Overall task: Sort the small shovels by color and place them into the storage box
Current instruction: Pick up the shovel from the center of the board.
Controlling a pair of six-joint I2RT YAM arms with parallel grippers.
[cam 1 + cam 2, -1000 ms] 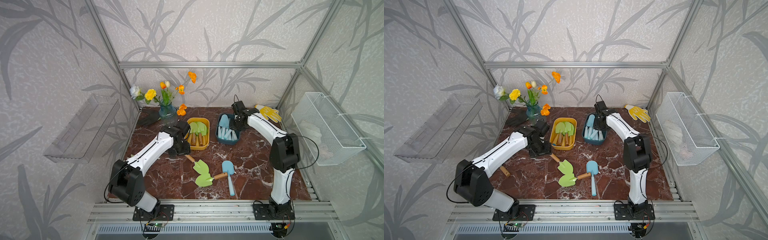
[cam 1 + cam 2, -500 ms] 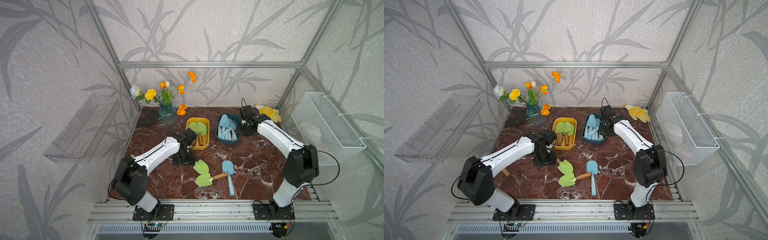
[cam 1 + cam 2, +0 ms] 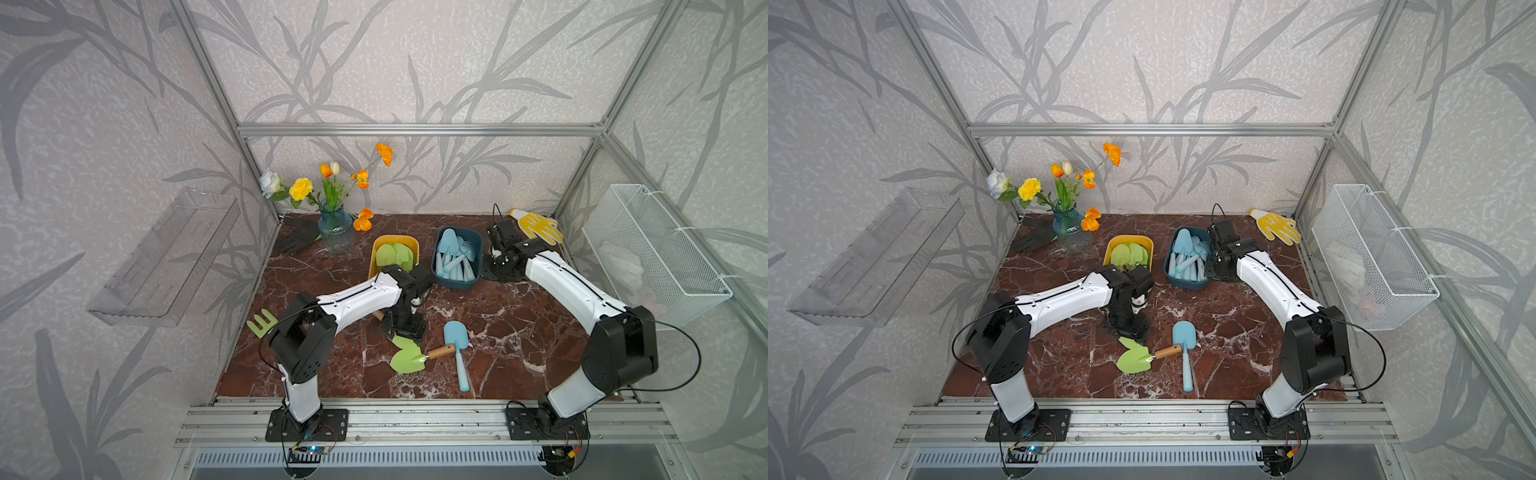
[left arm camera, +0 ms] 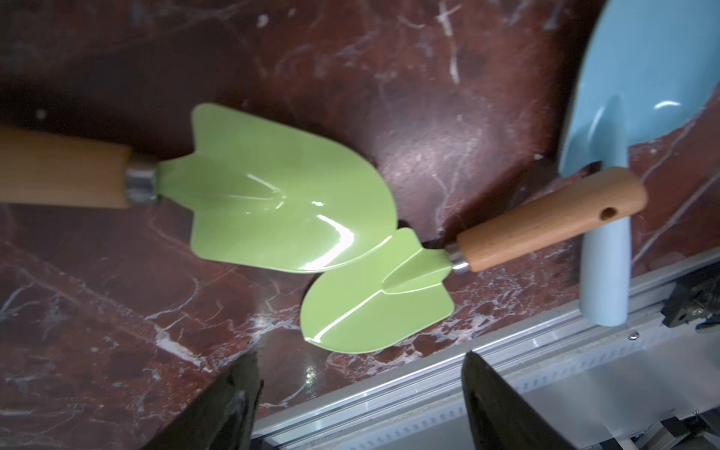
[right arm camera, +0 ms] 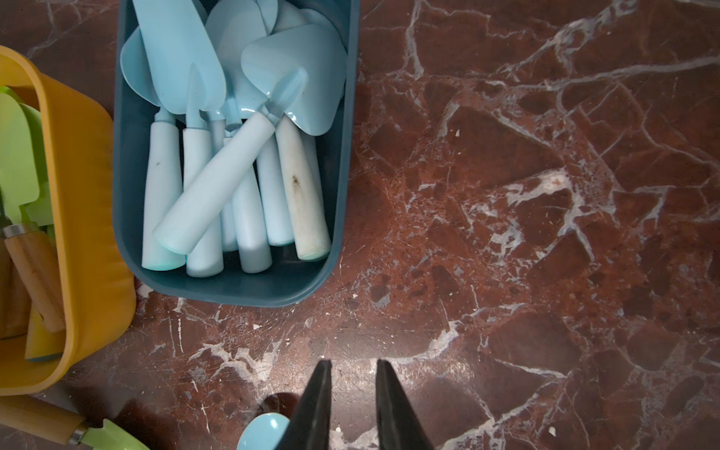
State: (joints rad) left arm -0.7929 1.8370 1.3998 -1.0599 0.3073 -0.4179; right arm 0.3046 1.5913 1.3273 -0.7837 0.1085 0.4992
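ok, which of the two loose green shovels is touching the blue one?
The front green shovel: its wooden handle end lies across the blue shovel at the neck. The other green shovel points its handle away.

Loose on the marble were two green shovels (image 4: 284,195) and one blue shovel (image 3: 457,338). Boxes numbered two: yellow box (image 5: 85,233), dark blue box (image 5: 241,290). Inside, binned blue shovels (image 5: 218,175) counted at least six; binned green shovels (image 3: 395,253) overlapped and could not be counted. One fork (image 3: 262,323), one yellow glove (image 3: 536,226), one black glove (image 3: 299,239), one vase (image 3: 336,232).

No word, label, brand or number could be read anywhere; the yellow fabric glove (image 3: 1277,226) bore small dark marks, too small to make out.
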